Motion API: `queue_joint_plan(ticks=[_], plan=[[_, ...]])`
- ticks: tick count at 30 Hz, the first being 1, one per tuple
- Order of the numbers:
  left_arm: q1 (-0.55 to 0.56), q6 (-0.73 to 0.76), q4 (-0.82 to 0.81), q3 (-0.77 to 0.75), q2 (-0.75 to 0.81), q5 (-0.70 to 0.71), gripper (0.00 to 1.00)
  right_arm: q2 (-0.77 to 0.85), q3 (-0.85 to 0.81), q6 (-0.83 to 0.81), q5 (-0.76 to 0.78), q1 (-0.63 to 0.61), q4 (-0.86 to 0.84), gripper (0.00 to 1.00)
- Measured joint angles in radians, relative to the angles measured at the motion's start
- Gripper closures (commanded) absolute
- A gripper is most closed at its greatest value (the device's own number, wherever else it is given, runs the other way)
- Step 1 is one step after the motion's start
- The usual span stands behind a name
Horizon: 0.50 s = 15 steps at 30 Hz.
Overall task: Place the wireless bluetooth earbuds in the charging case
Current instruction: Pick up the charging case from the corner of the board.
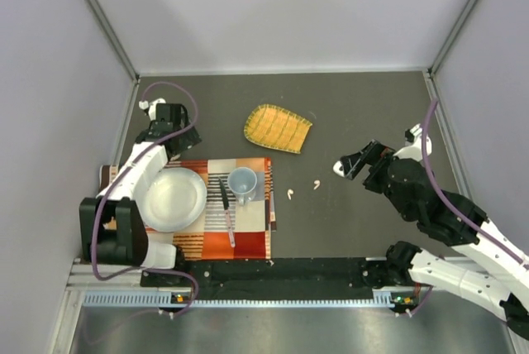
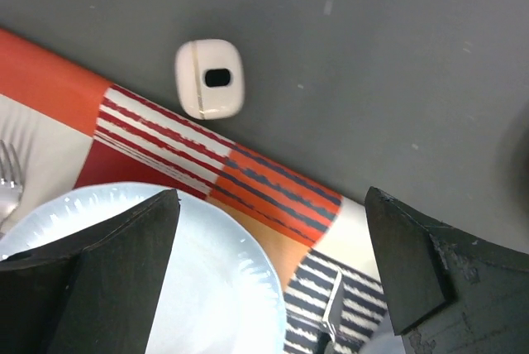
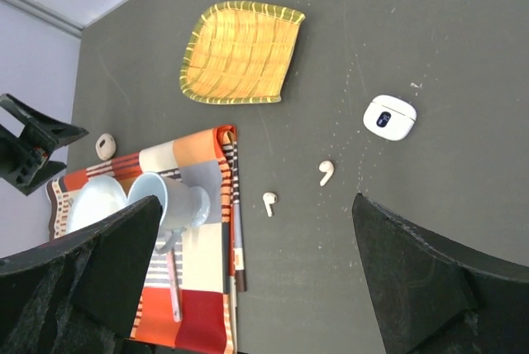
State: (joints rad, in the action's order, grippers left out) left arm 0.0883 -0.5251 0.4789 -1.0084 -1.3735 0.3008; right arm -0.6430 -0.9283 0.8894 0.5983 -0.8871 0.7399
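The left gripper (image 2: 269,275) stands wide open with nothing between its blunt black fingers (image 2: 124,263). Just ahead of it, on the bare dark table (image 2: 397,64), lies a closed charging case (image 2: 209,78): a smooth white rounded-square shell with a thin seam down one side and a small dark oval window in its face. It sits just off the edge of a woven placemat (image 2: 273,184) patterned in orange, red and striped blocks. Directly beneath the left gripper is a glossy white round plate (image 2: 215,271) resting on that mat, with fork tines (image 2: 7,174) showing at the left edge of the view.

The right gripper (image 3: 256,275) is likewise spread wide and empty. Ahead of it, between its fingers in the wrist view, two earbuds (image 3: 326,173) lie on the matte table, near each other but apart: tiny, smooth, off-white, comma-shaped with short stems. Beyond them and to the gripper's right sits a second charging case (image 3: 389,117), white and pebble-shaped with a dark panel on top. Farther ahead is a shallow woven basket tray (image 3: 240,52), yellow with a ribbed straw texture and greenish rim. To the left, on the placemat, a pale blue-grey mug (image 3: 169,201) lies beside a slim utensil (image 3: 240,238).
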Motion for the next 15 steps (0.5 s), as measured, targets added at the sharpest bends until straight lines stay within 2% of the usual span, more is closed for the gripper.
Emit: queue_joint_plan(ticks=[7, 15], plan=[[-0.072, 0.0, -0.004, -0.058, -0.182, 0.011, 0.03, 0.01, 0.035, 0.001, -0.013, 0.0, -0.005, 0.01], [-0.099, -0.001, -0.011, -0.06, -0.272, 0.018, 0.06, 0.018, 0.047, 0.0, -0.02, 0.0, -0.008, 0.01]])
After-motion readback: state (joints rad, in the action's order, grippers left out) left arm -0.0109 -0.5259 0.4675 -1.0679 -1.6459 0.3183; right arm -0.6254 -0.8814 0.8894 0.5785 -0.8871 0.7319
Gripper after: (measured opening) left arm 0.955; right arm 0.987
